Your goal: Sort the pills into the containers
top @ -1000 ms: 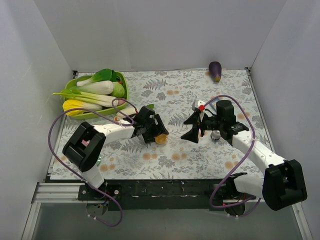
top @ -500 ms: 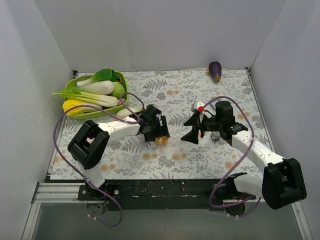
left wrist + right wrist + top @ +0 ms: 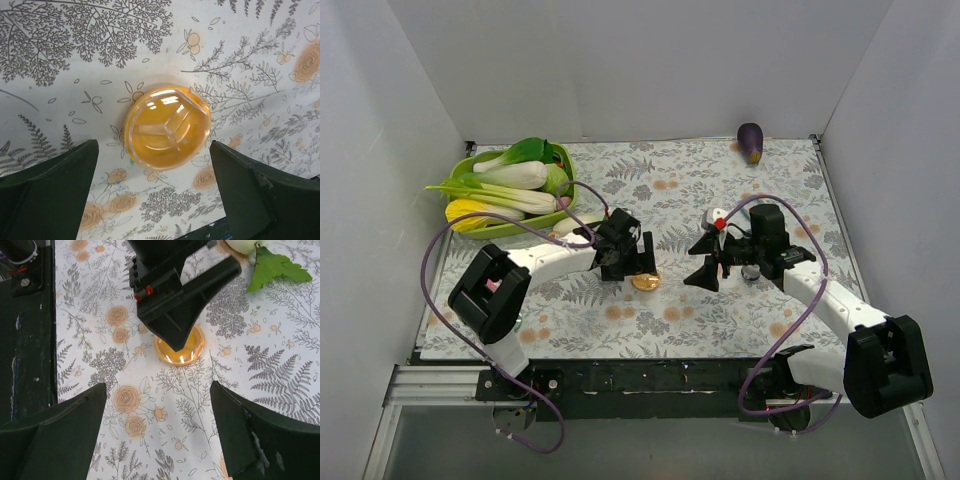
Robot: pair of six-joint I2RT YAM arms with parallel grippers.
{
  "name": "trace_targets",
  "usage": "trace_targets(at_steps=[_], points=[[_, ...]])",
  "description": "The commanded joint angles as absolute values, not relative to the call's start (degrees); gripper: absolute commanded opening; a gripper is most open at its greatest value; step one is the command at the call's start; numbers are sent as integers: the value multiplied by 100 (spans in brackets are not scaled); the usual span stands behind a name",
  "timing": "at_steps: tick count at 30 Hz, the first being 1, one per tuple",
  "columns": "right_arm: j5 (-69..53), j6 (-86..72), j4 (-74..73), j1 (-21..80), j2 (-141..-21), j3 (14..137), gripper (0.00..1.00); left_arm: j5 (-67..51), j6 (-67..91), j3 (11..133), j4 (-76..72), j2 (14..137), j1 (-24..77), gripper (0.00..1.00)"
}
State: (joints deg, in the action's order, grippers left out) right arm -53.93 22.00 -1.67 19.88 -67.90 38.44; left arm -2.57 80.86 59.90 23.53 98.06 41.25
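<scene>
Left hand [image 3: 152,146] now clear of the glossy round amber dish [image 3: 166,127], wide open, empty; right hand [image 3: 157,386] likewise.

The left gripper [image 3: 153,150] has both fingers cut by its own view's lower edge; from the right wrist one finger covers the amber dish [image 3: 194,346] at 11 o'clock; a pale vegetable [image 3: 245,244] is cropped at 1 o'clock.
</scene>
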Motion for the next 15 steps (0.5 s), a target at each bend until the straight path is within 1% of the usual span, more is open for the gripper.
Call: trace_targets(at_steps=[1, 4, 5, 6, 8, 10, 13, 15], points=[[-5406, 2890, -789, 1986, -6969, 4104, 92, -71, 7840, 5863, 2426, 8773, 4122, 95], [-4967, 3356, -1491, 2302, -7329, 4552, 92, 306, 7708, 5443, 2259, 7676, 4122, 96], [-4696, 3375, -1590, 2538, -7443, 4683, 92, 360, 7656, 5310, 2128, 7377, 4122, 97], [-4554, 3244, -1660, 2662, -7653, 4911, 92, 430, 7638, 5169, 2057, 6704, 4087, 98], [-4195, 3042, -1854, 2995, -7891, 5184, 92, 509, 7594, 4757, 1882, 6094, 4017, 98], [-4000, 2760, -1994, 3207, -8217, 5604, 96, 658, 7620, 4562, 1907, 5261, 3955, 98], [-3596, 3154, -2364, 3673, -8507, 6010, 98, 844, 7585, 4272, 2065, 4433, 3929, 98], [-3201, 3330, -2303, 3928, -8682, 6099, 98, 774, 7690, 4070, 2197, 4193, 3920, 98]])
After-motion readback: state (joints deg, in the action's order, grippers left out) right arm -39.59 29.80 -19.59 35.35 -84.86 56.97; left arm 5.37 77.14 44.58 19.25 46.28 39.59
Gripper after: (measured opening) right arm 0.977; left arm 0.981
